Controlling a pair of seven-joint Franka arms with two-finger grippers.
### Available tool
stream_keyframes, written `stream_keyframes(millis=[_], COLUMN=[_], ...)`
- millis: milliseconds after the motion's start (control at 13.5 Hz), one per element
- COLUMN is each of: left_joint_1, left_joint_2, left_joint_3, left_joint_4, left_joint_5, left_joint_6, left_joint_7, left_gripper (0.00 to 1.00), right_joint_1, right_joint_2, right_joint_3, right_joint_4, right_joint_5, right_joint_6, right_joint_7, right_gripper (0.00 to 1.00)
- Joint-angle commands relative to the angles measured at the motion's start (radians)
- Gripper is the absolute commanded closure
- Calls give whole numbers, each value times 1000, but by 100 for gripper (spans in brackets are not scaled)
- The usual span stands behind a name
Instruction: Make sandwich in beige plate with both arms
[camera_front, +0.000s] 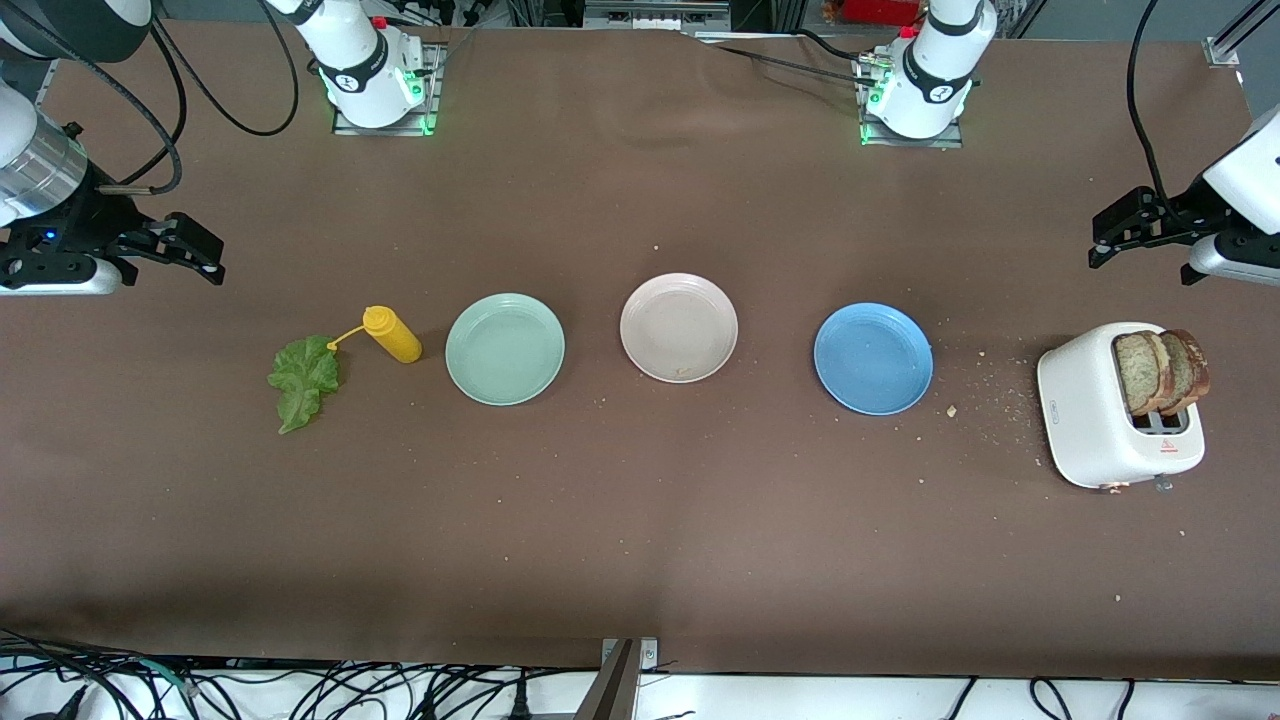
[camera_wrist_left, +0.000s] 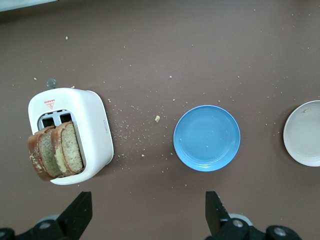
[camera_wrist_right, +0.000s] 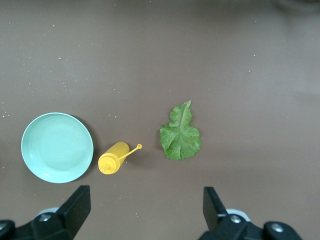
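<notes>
Both arms hang up in the air at the ends of the brown counter (camera_front: 640, 520), nothing in either grasp. The left tool (camera_wrist_left: 148, 212) hovers over the counter at its own end, fingers spread wide apart and empty, with the white toaster (camera_front: 1115, 408) below it; two slices of brown toast (camera_front: 1160, 372) stand up out of its slots, crumbs scattered beside it. The right tool (camera_wrist_right: 146, 210) hovers at the other end, jaws apart and empty too, over the counter near the green lettuce leaf (camera_front: 303, 380), which lies flat just beside the yellow squeeze bottle (camera_front: 392, 335). Three plates sit in a row between them: mint-green plate (camera_front: 505, 349) next to the bottle, beige plate (camera_front: 678, 328) in the middle with only a crumb on it, blue plate (camera_front: 873, 359) toward the toaster.
</notes>
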Motion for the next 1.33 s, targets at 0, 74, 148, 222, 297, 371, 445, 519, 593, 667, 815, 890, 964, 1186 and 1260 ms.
stream_keyframes(millis=[0, 74, 148, 222, 297, 371, 445, 519, 593, 667, 815, 890, 964, 1186, 1260], left_joint_1=[-13, -10, -7, -7, -7, -7, -11, -11, -11, -8, -8, -10, -10, -10, -7], left_joint_2=[30, 36, 36, 36, 36, 36, 36, 39, 42, 42, 42, 42, 44, 59, 62], left_joint_3=[-3, -6, -6, -6, -6, -6, -6, -6, -6, -6, -6, -6, -6, -15, -15], left_joint_4=[50, 54, 54, 54, 56, 56, 59, 73, 77, 76, 76, 76, 76, 76, 77], left_joint_5=[15, 15, 15, 14, 15, 14, 15, 15, 14, 13, 12, 13, 13, 12, 10], left_joint_6=[-23, -23, -23, -23, -25, -23, -23, -23, -23, -23, -25, -23, -25, -25, -25], left_joint_7=[4, 7, 9, 6, 4, 4, 1, 1, 3, 3, 3, 1, 7, 7, 7], left_gripper=[0, 0, 0, 0, 0, 0, 0, 0, 0, 0, 0, 0, 0, 0, 0], right_joint_1=[-7, -7, -7, -7, -7, -7, -7, -7, -7, -7, -9, -9, -9, -9, -9], right_joint_2=[-15, -13, -15, -13, -13, -13, -13, -13, -13, -13, -13, -13, -13, -13, -13], right_joint_3=[3, 3, 2, 3, 3, 3, 3, 2, 2, 2, 0, 0, 0, 0, 0], right_joint_4=[-18, -15, -15, -15, -15, -15, -15, -15, -15, -15, -15, -15, -15, -15, -15], right_joint_5=[18, 16, 16, 16, 16, 16, 18, 16, 16, 16, 18, 18, 16, 16, 16], right_joint_6=[14, 14, 13, 13, 14, 13, 14, 14, 14, 14, 14, 14, 14, 14, 14], right_joint_7=[10, 8, 8, 8, 8, 8, 8, 8, 8, 8, 8, 8, 8, 8, 8], right_gripper=[0, 0, 0, 0, 0, 0, 0, 0, 0, 0, 0, 0, 0, 0, 0])
